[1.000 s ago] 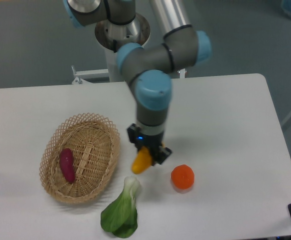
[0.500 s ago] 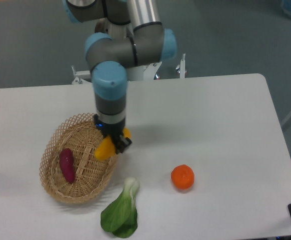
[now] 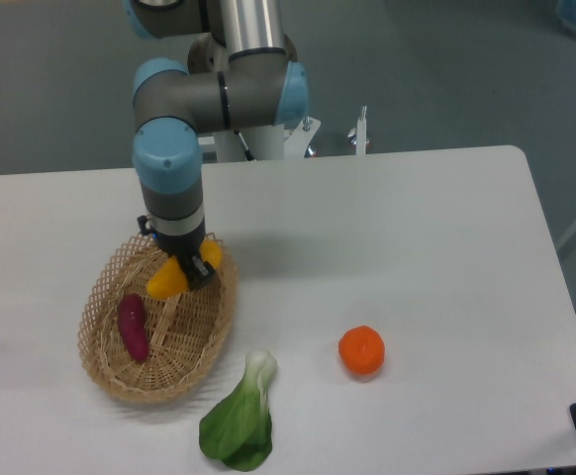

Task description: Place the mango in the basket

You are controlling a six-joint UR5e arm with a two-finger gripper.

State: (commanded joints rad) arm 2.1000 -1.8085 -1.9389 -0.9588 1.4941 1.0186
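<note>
From where I stand, the arm reaches down over the left part of the white bench (image 3: 417,247), and its gripper (image 3: 183,269) is pinching the mango (image 3: 165,280). The yellow-orange fruit sticks out from between the dark fingers toward seven o'clock, tilted, with its tapered end lowest. A sliver of the same yellow shows on the other side of the gripper, at about three o'clock.

The mango hangs over the upper part of the wicker basket (image 3: 105,371), inside the line of its lattice rim; I cannot tell whether it touches the weave beneath it. The basket is oval, light tan, and sits at the left of the bench.

Inside the basket lies a dark purple tuber (image 3: 133,326), at about seven o'clock from the mango and apart from it, lying lengthwise near the basket's left wall.

Outside the basket, a leafy bok choy (image 3: 240,419) rests on the bench at about five o'clock from the basket, its pale stalk end just beside the rim. A round orange fruit (image 3: 361,350) sits well apart to the right, at about four o'clock from the gripper.
</note>
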